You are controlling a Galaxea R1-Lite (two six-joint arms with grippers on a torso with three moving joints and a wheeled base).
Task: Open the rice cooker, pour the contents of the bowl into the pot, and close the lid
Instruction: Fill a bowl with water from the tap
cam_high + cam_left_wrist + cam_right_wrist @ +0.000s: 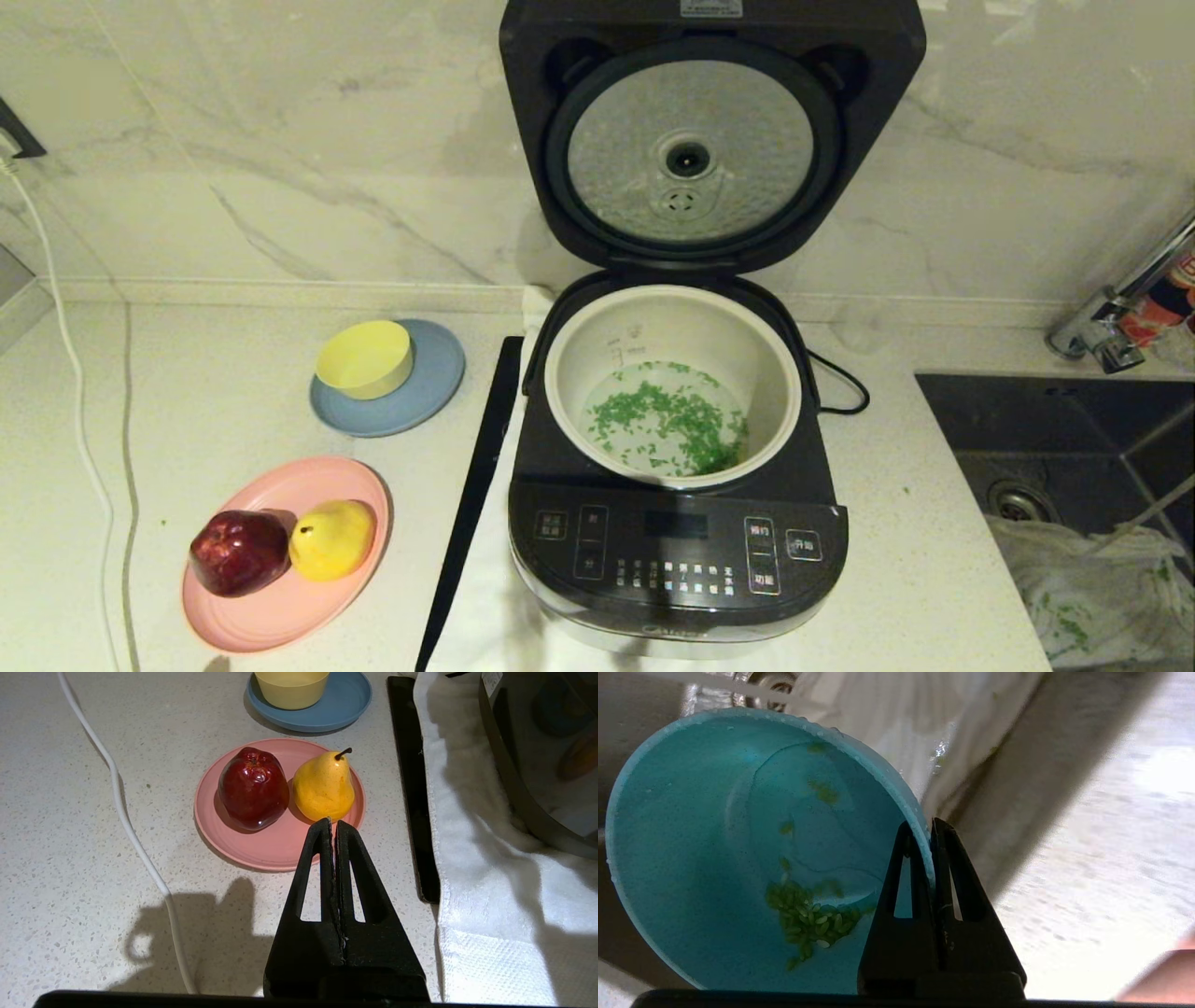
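The dark grey rice cooker [677,551] stands in the middle of the counter with its lid [695,140] swung up, showing the dimpled silver underside. Green bits lie in water at the bottom of the cream-white pot [672,387]. In the right wrist view, my right gripper [928,828] is shut on the rim of the teal-blue bowl [714,858], where a small clump of green bits remains. Neither this gripper nor the bowl shows in the head view. My left gripper [332,826] is shut and empty above the counter, near the pink plate [271,847].
A red apple [240,551] and a yellow pear [333,539] lie on the pink plate [271,607]. A yellow bowl [364,358] sits on a grey-blue plate [425,397]. A sink [1074,448] and tap [1116,317] are at the right; a white cable [79,411] runs at the left.
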